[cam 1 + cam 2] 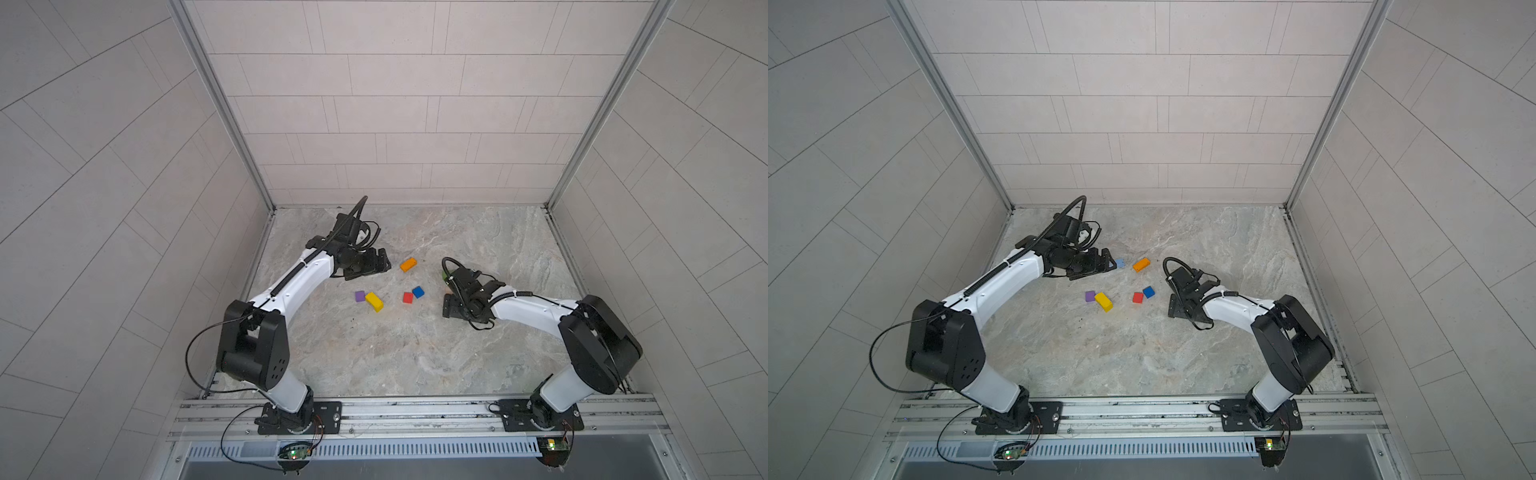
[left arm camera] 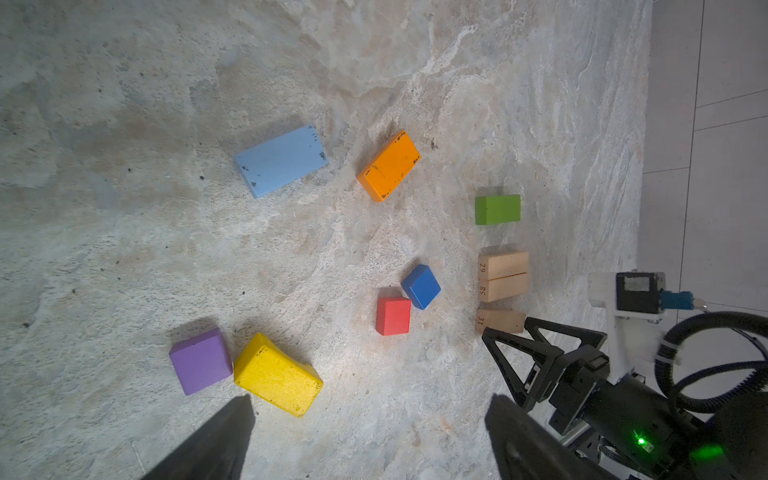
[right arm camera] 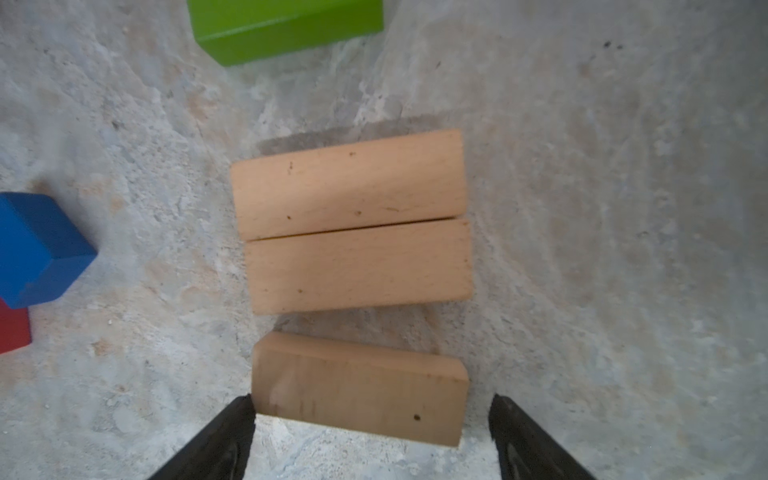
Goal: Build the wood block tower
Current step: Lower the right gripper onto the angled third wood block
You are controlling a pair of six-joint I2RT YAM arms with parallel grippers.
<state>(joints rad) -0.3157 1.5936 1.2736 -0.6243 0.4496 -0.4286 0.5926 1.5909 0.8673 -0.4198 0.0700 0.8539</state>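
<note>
No tower is in view; each of the wood blocks lies singly on the stone floor. Two tan bars (image 3: 353, 220) lie side by side and touching. A third tan bar (image 3: 361, 390) lies apart from them, between the fingers of my right gripper (image 3: 372, 401), which is open with a gap at one end. The green brick (image 3: 286, 29) lies beyond the bars. The blue cube (image 1: 418, 292) and red cube (image 1: 408, 297) touch. Purple cube (image 1: 360, 296) and yellow brick (image 1: 374, 301) sit together. My left gripper (image 2: 370, 401) is open and empty, near the light-blue brick (image 1: 1120, 262) and orange brick (image 1: 408, 264).
Tiled walls enclose the floor (image 1: 395, 353) on three sides, with metal corner posts (image 1: 266, 195) at the back. An aluminium rail (image 1: 415, 411) carrying both arm bases runs along the front edge. In both top views the right arm hides the tan bars.
</note>
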